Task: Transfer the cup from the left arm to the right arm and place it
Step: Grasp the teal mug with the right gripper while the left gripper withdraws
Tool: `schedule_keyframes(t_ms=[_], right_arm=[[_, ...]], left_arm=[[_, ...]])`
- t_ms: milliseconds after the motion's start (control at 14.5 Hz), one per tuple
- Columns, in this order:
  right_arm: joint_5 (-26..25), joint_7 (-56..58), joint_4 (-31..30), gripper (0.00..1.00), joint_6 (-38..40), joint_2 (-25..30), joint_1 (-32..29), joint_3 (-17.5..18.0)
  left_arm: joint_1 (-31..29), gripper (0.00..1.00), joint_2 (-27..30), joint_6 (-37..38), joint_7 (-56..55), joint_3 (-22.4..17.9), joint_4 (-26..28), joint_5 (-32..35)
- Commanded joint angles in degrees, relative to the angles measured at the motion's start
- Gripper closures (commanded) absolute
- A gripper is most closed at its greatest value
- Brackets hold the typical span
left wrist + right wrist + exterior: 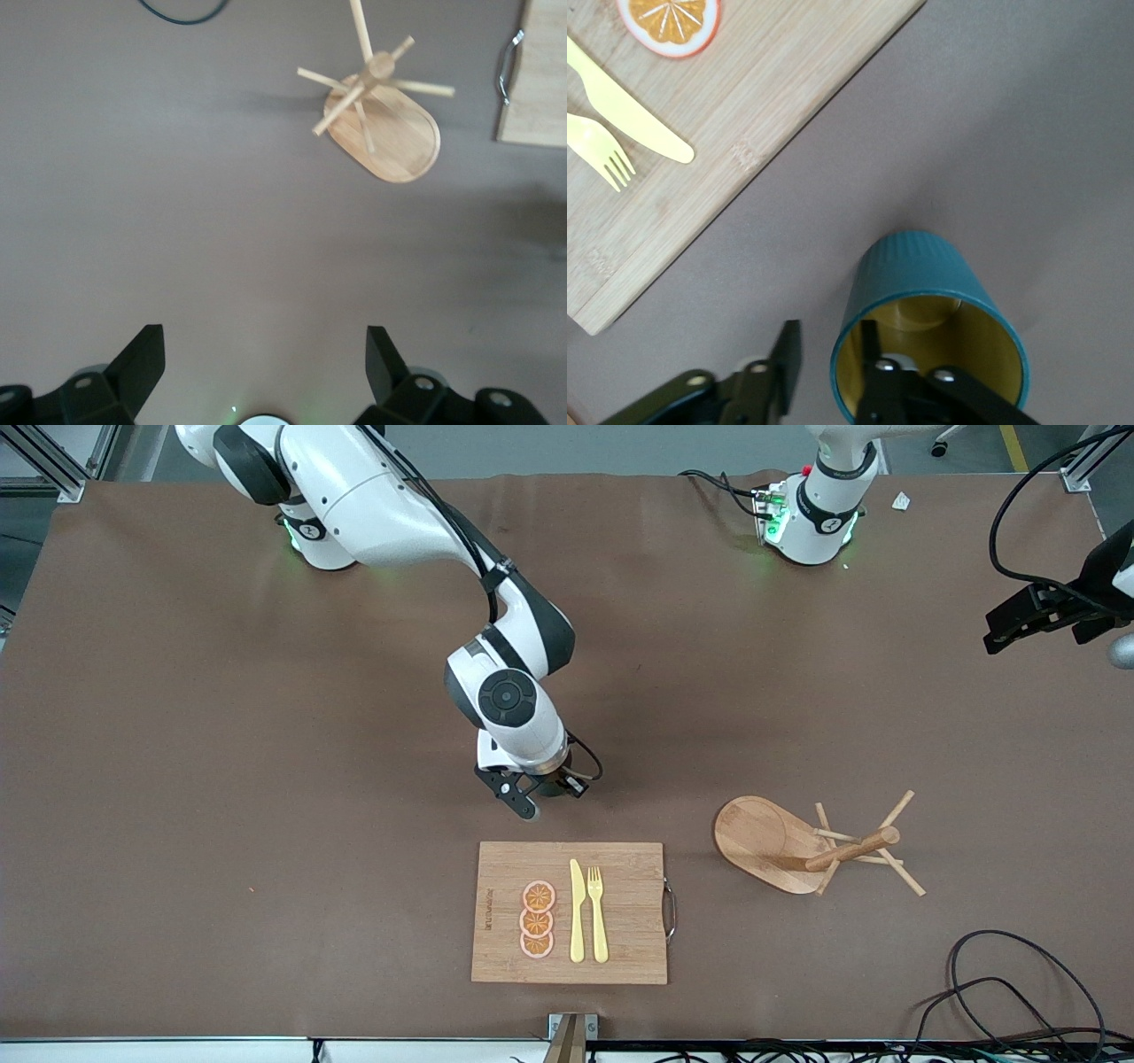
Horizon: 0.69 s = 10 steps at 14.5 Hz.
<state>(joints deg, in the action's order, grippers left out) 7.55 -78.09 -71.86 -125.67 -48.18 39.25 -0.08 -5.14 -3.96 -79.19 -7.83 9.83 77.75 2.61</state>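
The dark teal cup [917,270] with a mustard inside stands upright on the brown table, just farther from the front camera than the cutting board. In the front view the cup [556,785] is mostly hidden by my right gripper [532,802]. In the right wrist view my right gripper [830,341] straddles the cup's rim, one finger inside and one outside. The outside finger stands apart from the wall, so the jaws are open. My left gripper [264,341] is open and empty, waiting high over the left arm's end of the table [1010,627].
A bamboo cutting board [620,948] holds three orange slices [537,919], a yellow knife [577,912] and a fork [598,912]. A wooden peg stand [771,846] stands upright toward the left arm's end. Cables [1019,992] lie near the front corner.
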Motion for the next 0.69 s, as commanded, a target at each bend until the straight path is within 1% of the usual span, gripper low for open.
schedule_keyframes(t_ms=[0,69,206,275,344,482,550,619], right_arm=[[-1.75,1.09,0.05,0.90,0.16,-0.33,0.12,0.08],[-1.75,1.62,-0.12,0.96,0.16,-0.33,0.21,0.08],[-2.45,2.06,-0.04,1.00,0.68,-0.07,0.91,-0.01],[-2.89,2.85,0.40,1.00,3.47,0.19,0.13,-0.01],[-3.59,5.12,0.84,1.00,8.03,0.63,-0.14,-0.10],[-3.86,13.71,2.33,1.00,15.07,2.39,-1.54,-0.45],[-3.78,18.28,2.33,1.00,16.41,3.70,-3.55,-0.45],[-3.77,23.28,1.12,1.00,17.38,6.67,-6.00,-0.36]], left_arm=[[-0.30,0.00,3.16,0.00,2.47,-1.13,3.80,-1.55],[-0.39,0.00,3.95,-0.26,2.47,-1.13,4.59,-1.55],[-0.39,0.00,5.45,-1.40,2.38,-1.13,6.61,-0.94],[-0.39,0.00,5.98,-1.93,2.29,-1.13,7.67,-0.85],[-0.31,0.00,6.50,-2.11,2.38,-1.13,8.20,-0.76],[-0.31,0.00,7.12,-2.02,2.29,-0.78,8.64,-0.76],[-0.31,0.00,7.73,-2.02,2.29,-0.60,9.08,-0.76],[-0.31,0.00,8.18,-2.02,2.29,-0.43,9.87,-0.76]])
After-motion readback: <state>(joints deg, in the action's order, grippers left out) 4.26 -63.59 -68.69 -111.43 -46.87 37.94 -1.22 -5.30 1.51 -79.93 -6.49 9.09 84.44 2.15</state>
